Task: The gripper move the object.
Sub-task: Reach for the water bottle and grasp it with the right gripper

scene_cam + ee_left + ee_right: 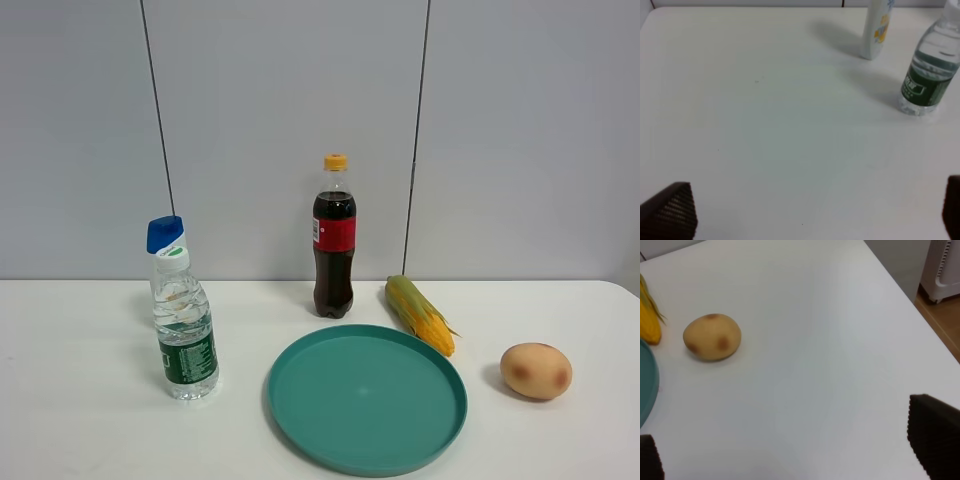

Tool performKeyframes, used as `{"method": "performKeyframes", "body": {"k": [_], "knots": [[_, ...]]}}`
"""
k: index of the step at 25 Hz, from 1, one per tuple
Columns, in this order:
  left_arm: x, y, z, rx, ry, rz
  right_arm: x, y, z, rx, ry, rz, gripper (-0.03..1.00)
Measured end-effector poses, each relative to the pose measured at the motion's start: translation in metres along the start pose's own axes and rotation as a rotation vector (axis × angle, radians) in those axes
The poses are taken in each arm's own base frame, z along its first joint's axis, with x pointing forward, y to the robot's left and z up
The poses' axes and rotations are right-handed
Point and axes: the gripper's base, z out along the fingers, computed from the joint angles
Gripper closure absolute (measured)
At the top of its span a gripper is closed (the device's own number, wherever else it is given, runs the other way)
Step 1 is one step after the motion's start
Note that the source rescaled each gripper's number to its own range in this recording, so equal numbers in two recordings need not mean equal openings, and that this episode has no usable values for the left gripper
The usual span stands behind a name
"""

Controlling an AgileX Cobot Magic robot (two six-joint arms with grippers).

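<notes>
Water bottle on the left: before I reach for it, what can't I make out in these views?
Shampoo bottle: exterior high view, body mostly hidden behind the water bottle; only its blue cap shows.
Water bottle cap: left wrist view, cut off by the frame edge.
Label print: too small in every view.
Left gripper, right gripper: only fingertips show in the wrist views; absent from the exterior high view.
</notes>
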Motion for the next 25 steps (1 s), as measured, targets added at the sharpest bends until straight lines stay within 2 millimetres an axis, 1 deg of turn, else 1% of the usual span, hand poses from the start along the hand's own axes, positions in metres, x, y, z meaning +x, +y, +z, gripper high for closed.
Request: {"method": "performKeyframes", "body": {"k": [25], "knots": [[0.0,0.0,0.0,0.0,0.0,0.0,0.0,0.0,0.0,0.0,0.0,0.0,-0.03]]}}
